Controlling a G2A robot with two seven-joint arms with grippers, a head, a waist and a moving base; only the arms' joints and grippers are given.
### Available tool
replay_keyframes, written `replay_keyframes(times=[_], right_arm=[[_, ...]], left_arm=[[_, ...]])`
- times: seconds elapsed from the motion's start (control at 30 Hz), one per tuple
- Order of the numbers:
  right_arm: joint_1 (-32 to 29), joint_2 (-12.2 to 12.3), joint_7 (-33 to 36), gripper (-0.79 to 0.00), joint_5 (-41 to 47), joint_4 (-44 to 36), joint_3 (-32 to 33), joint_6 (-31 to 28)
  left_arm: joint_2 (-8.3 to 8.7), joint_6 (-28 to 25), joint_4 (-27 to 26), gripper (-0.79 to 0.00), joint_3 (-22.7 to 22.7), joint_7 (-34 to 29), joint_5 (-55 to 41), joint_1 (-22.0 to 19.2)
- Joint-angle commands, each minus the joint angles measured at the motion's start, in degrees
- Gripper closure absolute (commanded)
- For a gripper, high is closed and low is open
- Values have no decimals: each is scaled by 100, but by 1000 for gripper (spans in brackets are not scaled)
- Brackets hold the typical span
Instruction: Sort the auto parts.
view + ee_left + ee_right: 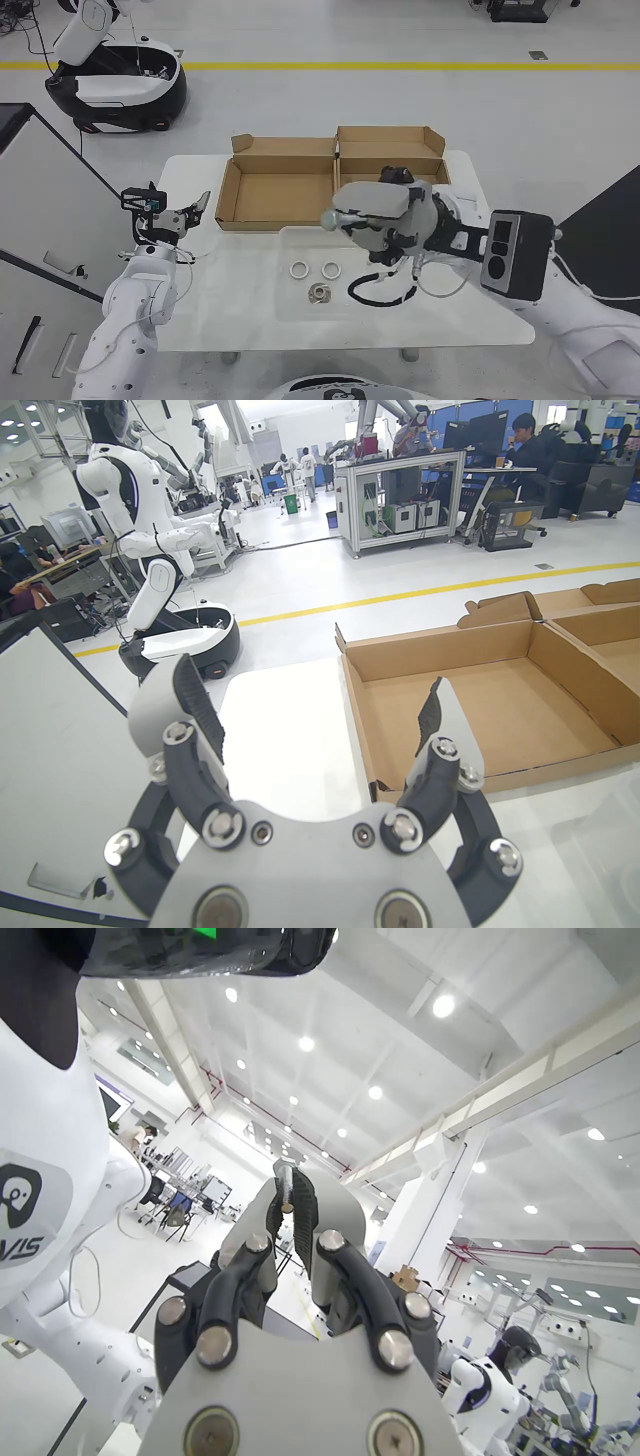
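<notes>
1. Two white rings (pixel 298 269) (pixel 331 269) lie side by side on the bench (pixel 230 320), close to the robot. A small round metal part (pixel 320 292) sits just nearer than the gap between them.
2. One black loop (pixel 351 292) (I cannot tell what it is) shows just beside these three, on the right arm's side. The rings and the metal part rest on a paler, see-through patch (pixel 300 240) that may be a tray or a sheet.
3. Above the far edge of that patch hangs the right claw (pixel 328 218), lifted off the bench and tilted up towards the ceiling. It is clamped on a bolt (pixel 285 1178).
4. The bolt lies lengthwise between the ribbed pads (pixel 304 1208). Its threaded shank is pinched between them and its hex head pokes out just past the fingertips. It is well apart from the loose parts below.
5. Much lower, at the bench's left edge, the left claw (pixel 312 672) hovers with its fingers spread wide and nothing between them. It is near the left carton's outer wall but not touching it.
6. Farther back, two shallow cardboard cartons stand touching side by side with their lids folded back. The left carton (pixel 275 195) has a bare floor.
7. The right carton (pixel 365 170) looks empty. The right arm hides part of it, so I cannot be sure.
</notes>
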Motion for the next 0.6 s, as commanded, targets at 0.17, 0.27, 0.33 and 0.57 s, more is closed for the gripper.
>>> replay_keyframes(times=[0.17, 0.27, 0.33, 0.57], right_arm=[[-225, -117, -347, 0, 167, -133, 172, 101], [-264, -160, -398, 0, 174, -165, 252, 30], [-265, -165, -406, 0, 171, -171, 263, 19], [-265, -165, -406, 0, 171, -171, 263, 19]], left_arm=[[0, 0, 0, -785, 0, 0, 0, 0], [0, 0, 0, -785, 0, 0, 0, 0], [0, 0, 0, -785, 0, 0, 0, 0], [0, 0, 0, -785, 0, 0, 0, 0]])
